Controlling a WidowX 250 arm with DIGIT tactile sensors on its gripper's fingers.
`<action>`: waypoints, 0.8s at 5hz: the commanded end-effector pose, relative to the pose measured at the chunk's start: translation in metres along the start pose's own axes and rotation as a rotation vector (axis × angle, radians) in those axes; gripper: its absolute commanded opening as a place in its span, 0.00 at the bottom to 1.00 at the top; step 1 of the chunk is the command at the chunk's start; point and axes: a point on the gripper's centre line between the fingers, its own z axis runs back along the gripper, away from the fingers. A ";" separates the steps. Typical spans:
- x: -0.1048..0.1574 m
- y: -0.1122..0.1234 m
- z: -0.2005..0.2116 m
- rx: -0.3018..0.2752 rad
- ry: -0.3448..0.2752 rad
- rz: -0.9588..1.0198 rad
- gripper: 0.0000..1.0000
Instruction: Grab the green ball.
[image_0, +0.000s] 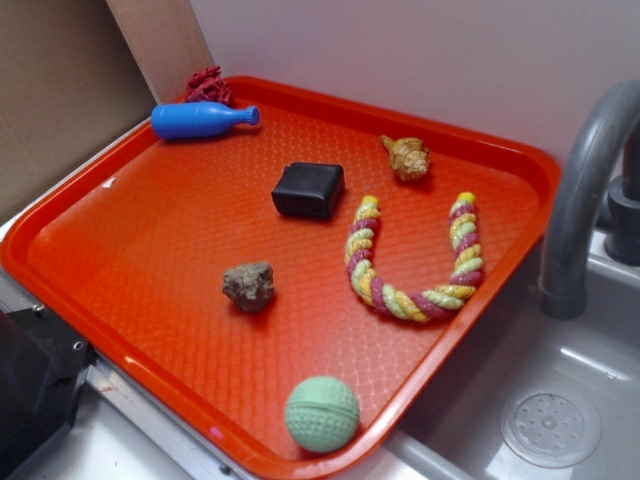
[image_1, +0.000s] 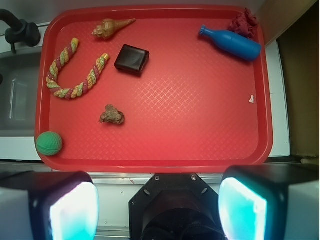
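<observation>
The gripper (image_1: 159, 210) is cropped by the wrist view's bottom edge; the faucet (image_0: 590, 190) runs off the exterior view's right edge; the red knot (image_0: 207, 86) is partly hidden there behind the blue bottle

We see a red tray (image_0: 70, 262) carrying everything | green ball (image_0: 322, 413) in its near corner by the sink | brown rock (image_0: 249, 285) mid-tray | black block (image_0: 309, 189) beyond it | U-shaped rope toy (image_0: 412, 262) beside them | shell (image_0: 406, 157), blue bottle (image_0: 203, 119) and dark red knot (image_0: 208, 86) along the far side.

No readable text or labels anywhere.
</observation>
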 end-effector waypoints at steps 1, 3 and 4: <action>0.000 0.000 0.000 0.000 0.000 0.000 1.00; 0.006 -0.074 -0.105 0.013 0.341 0.225 1.00; -0.024 -0.106 -0.149 -0.025 0.372 0.276 1.00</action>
